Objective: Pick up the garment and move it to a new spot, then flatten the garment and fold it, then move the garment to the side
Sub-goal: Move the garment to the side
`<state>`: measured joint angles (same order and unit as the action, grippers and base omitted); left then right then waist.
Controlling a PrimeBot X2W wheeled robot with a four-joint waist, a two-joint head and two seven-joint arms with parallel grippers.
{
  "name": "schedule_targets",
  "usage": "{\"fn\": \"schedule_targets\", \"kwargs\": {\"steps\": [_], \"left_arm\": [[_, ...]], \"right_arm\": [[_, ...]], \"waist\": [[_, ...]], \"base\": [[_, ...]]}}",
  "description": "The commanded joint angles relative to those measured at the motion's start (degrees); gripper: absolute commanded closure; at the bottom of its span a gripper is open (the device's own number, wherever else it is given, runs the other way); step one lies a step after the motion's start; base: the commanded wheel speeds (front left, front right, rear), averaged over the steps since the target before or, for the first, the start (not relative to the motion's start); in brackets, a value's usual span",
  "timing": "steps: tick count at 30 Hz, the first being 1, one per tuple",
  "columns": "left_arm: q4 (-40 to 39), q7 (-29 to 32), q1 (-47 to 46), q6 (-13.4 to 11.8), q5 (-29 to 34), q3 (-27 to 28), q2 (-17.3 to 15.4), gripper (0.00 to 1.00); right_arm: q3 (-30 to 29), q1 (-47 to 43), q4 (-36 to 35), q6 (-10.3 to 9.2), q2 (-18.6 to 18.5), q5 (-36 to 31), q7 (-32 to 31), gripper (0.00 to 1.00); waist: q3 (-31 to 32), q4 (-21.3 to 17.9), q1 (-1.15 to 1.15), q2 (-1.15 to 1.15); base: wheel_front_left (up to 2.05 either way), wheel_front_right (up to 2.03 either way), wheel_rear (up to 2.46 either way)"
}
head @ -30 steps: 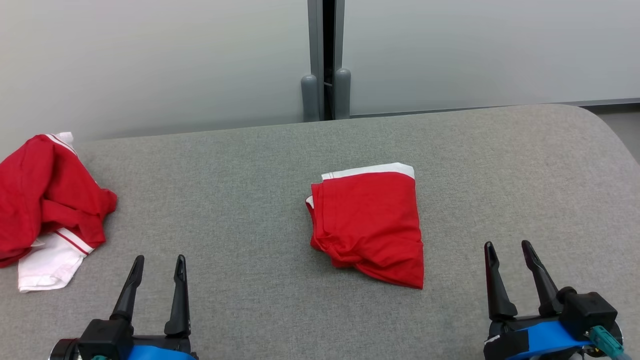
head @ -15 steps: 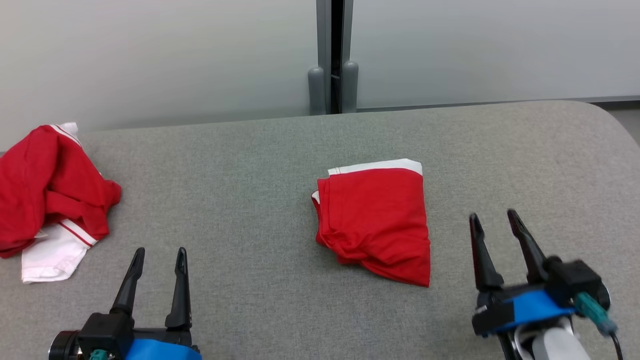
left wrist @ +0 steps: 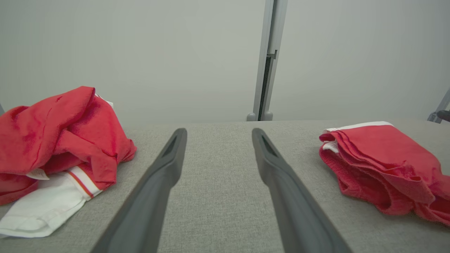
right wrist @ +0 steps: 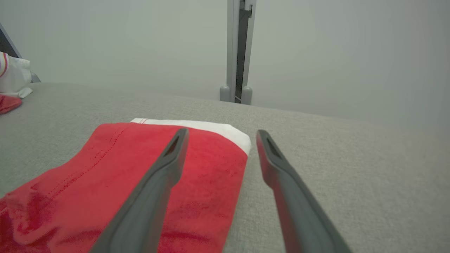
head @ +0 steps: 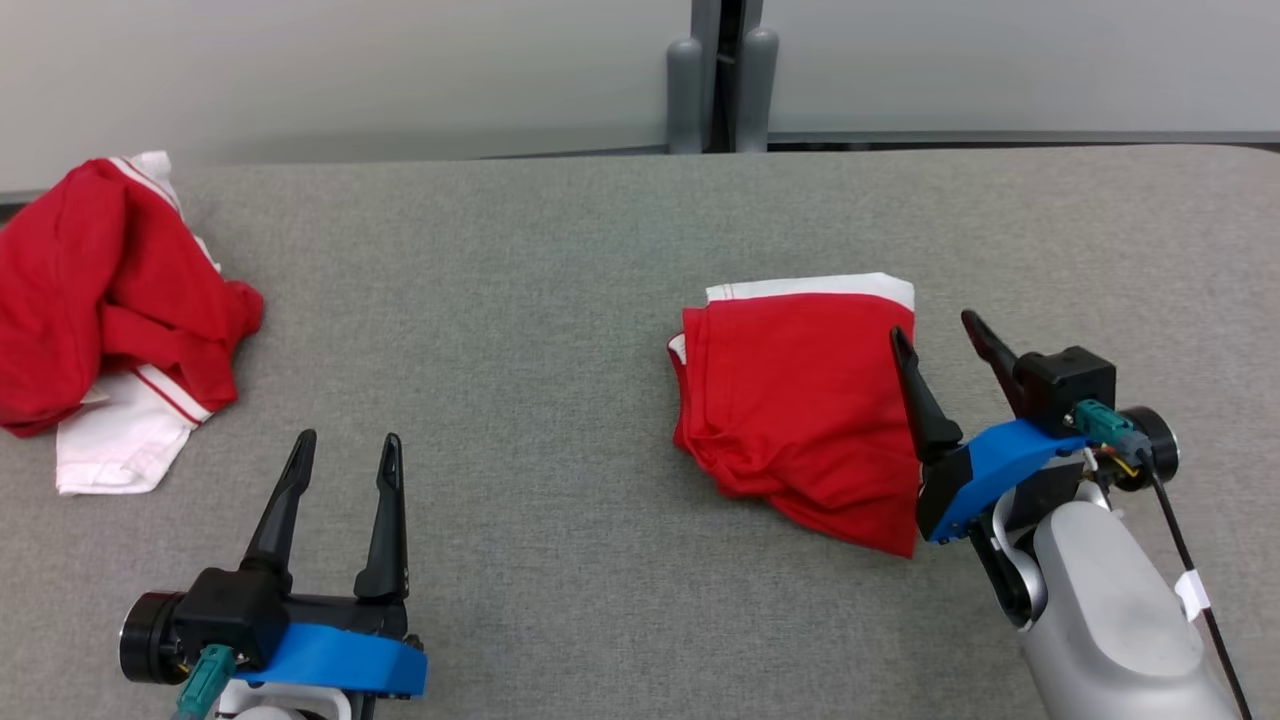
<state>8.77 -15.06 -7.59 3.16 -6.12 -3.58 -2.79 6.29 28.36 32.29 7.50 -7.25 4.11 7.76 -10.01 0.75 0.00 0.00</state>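
Note:
A folded red garment (head: 800,400) with a white band along its far edge lies on the grey padded table (head: 560,260), right of centre. My right gripper (head: 933,327) hangs open at its right edge, the left finger over the red cloth and the right finger over bare table. In the right wrist view, the garment (right wrist: 116,168) lies under the left finger of the open gripper (right wrist: 221,131). My left gripper (head: 350,438) stands open over bare table near the front left, holding nothing. The left wrist view has that gripper (left wrist: 218,130) between both garments, the folded one (left wrist: 379,165) on the right.
A crumpled red and white garment (head: 110,300) lies at the table's far left edge, also in the left wrist view (left wrist: 59,140). A grey post (head: 722,75) stands behind the table against a pale wall. The table's right corner is rounded.
The head camera has shifted, so the whole picture moved. My right gripper has travelled forward and left from the front right to the folded garment's right edge. The left gripper has stayed put, open.

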Motion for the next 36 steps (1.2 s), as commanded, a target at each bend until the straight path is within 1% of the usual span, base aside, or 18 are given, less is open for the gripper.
{"fn": "schedule_targets", "kwargs": {"steps": [1, 6, 12, 15, 21, 22, 23, 24, 26, 31, 36], "left_arm": [[0.0, -0.2, -0.7, -0.2, -0.3, 0.1, -0.2, 0.0], [0.0, -0.2, -1.6, -0.6, -0.7, -0.4, -0.2, 0.0], [-0.1, -0.2, -2.1, -0.9, -0.8, -0.5, -0.2, 0.0], [-0.1, -0.2, -2.8, -1.1, -1.0, -0.9, -0.2, 0.0], [-0.1, -0.2, -3.4, -1.2, -1.3, -1.3, -0.2, 0.0], [0.0, -0.2, -3.5, -1.3, -1.3, -1.3, -0.2, 0.0], [0.0, -0.2, -3.5, -1.2, -1.3, -1.3, -0.2, 0.0], [0.0, -0.2, -3.5, -1.2, -1.4, -1.3, -0.2, 0.0], [0.0, -0.2, -3.5, -1.3, -1.5, -1.3, -0.2, 0.0], [-0.4, -0.2, -3.5, -1.4, -1.6, -1.1, -0.2, 0.0], [-1.1, -0.2, -4.3, -1.0, -1.0, -0.8, -0.2, 0.0]], "right_arm": [[0.1, 0.7, 1.2, -0.02, -0.3, 0.0, -0.3, 0.0], [-0.3, 1.3, 7.8, -0.02, -0.4, 0.8, -1.5, 0.0], [0.0, 1.5, 13.6, -0.02, -0.1, 1.8, -3.3, 0.0], [1.1, 1.8, 16.2, -0.02, -0.1, 1.3, -4.1, 0.0], [4.2, 3.0, 19.3, 0.07, 1.7, 3.2, -3.2, 0.0], [4.7, 3.2, 19.6, 0.08, 1.8, 3.6, -3.0, 0.51], [5.1, 3.4, 19.9, 0.08, 1.8, 4.0, -2.7, 0.8], [5.5, 3.6, 20.2, 0.08, 1.7, 4.4, -2.5, 1.0], [6.0, 4.2, 20.4, 0.03, 1.1, 5.1, -1.5, 1.0], [6.1, 6.2, 20.1, -0.08, -1.7, 5.7, 1.6, 1.0], [6.0, 7.7, 19.3, -0.06, -4.0, 5.9, 3.6, 1.0]], "waist": [[-1.1, 1.0, 0.0, 0.0], [-2.5, 1.9, 0.0, 0.0], [-3.7, 2.1, 0.0, 0.0], [-4.2, 2.2, 0.0, 0.0], [-4.7, 2.2, 0.0, 0.0], [-4.8, 2.2, 0.0, 0.0], [-4.8, 2.2, 0.0, 0.0], [-4.8, 2.2, 0.0, 0.0], [-4.9, 2.0, 0.0, 0.0], [-5.8, 0.6, 0.0, 0.0], [-7.5, -2.9, 0.0, 0.0]], "base": [[0.0, 0.0, 0.0], [0.0, 0.0, 0.0], [0.0, 0.0, 0.0], [0.0, 0.0, 0.0], [0.0, 0.0, 0.0], [0.0, 0.0, 0.0], [0.0, 0.0, 0.0], [0.0, 0.0, 0.0], [0.0, 0.0, 0.0], [0.0, 0.0, 0.0], [0.0, 0.0, 0.0]]}}
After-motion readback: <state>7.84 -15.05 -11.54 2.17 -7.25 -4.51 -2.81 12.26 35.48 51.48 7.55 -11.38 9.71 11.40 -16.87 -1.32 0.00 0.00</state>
